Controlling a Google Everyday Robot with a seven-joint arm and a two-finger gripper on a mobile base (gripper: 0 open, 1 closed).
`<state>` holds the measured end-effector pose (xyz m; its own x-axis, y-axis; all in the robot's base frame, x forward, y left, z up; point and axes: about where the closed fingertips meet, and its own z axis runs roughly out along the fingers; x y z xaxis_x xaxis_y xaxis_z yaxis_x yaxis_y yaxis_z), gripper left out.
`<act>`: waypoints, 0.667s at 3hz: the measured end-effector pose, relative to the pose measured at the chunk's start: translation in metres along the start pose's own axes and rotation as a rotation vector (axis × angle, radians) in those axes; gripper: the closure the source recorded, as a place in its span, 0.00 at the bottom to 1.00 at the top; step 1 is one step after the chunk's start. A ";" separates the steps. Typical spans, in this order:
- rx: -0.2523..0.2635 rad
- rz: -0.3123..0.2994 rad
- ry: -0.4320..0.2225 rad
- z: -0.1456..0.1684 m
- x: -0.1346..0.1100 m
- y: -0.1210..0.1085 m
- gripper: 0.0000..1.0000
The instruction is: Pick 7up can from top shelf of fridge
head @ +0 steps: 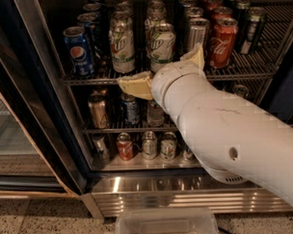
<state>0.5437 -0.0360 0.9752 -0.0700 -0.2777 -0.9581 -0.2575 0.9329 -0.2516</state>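
Two whitish 7up cans stand at the front of the top shelf [231,71] of the fridge [55,117]: one on the left [122,48] and one on the right [161,45], with more behind them. My gripper [166,70] is open, its yellowish fingers [136,85] spread wide at the shelf's front bar. It sits just below and in front of the right 7up can, whose lower part is hidden by the white wrist. Nothing is held.
A blue Pepsi can [78,51] stands left of the 7up cans, a silver can [197,34] and a red Coca-Cola can [222,41] to the right. Lower shelves hold several cans. The glass door [21,133] is open at left. A clear bin [164,224] lies on the floor.
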 end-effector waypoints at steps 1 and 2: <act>0.001 0.016 -0.003 0.000 -0.002 0.003 0.00; -0.008 0.069 -0.017 0.001 -0.008 0.006 0.00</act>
<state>0.5435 -0.0278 0.9812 -0.0719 -0.2088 -0.9753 -0.2605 0.9478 -0.1837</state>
